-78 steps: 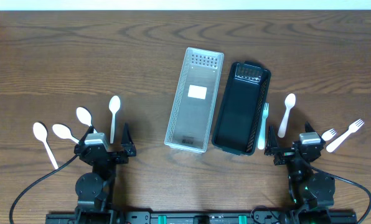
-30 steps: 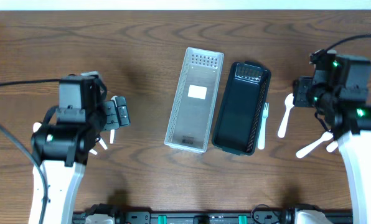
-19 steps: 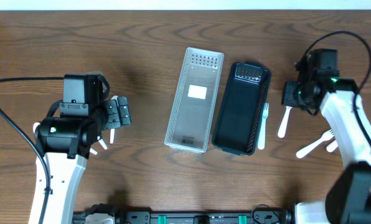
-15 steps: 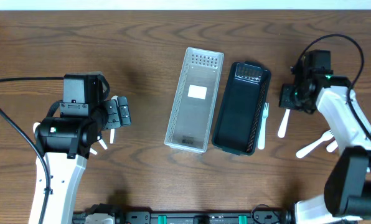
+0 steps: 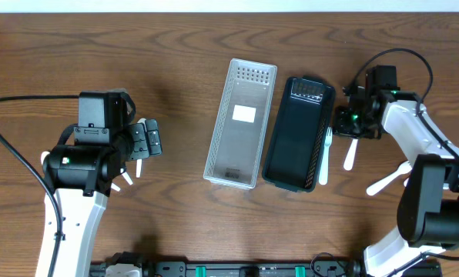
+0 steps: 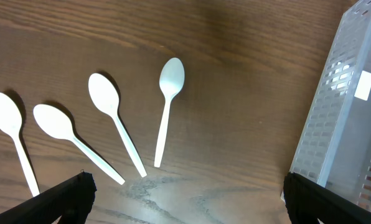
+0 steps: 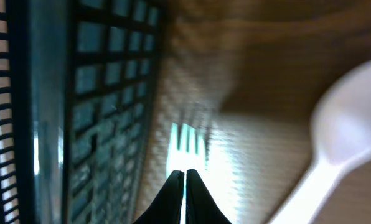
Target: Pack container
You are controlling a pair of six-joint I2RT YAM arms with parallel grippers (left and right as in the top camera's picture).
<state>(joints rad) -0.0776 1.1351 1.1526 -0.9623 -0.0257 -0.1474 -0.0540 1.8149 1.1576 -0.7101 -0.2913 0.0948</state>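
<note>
Two long slotted containers lie side by side mid-table, a white one (image 5: 241,123) (image 6: 347,106) and a black one (image 5: 299,132) (image 7: 79,93), both empty. A white fork (image 5: 324,158) (image 7: 187,146) lies along the black one's right wall. My right gripper (image 5: 341,123) (image 7: 185,174) is shut, its tips low over the fork just behind the tines, nothing visibly held. A white spoon (image 5: 353,146) (image 7: 335,143) lies just right of it. My left gripper (image 5: 147,141) (image 6: 188,199) hangs wide open and empty above several white spoons (image 6: 171,106).
Two more white forks (image 5: 391,178) lie at the right, beside the right arm. In the overhead view the left arm covers most of the spoons; only handle ends (image 5: 125,178) stick out. Cables run from both arms.
The right arm has swung left from above the spoon toward the black container's side and now sits over the fork, with its jaws closed. The left arm has risen a little and shifted slightly sideways, still open.
</note>
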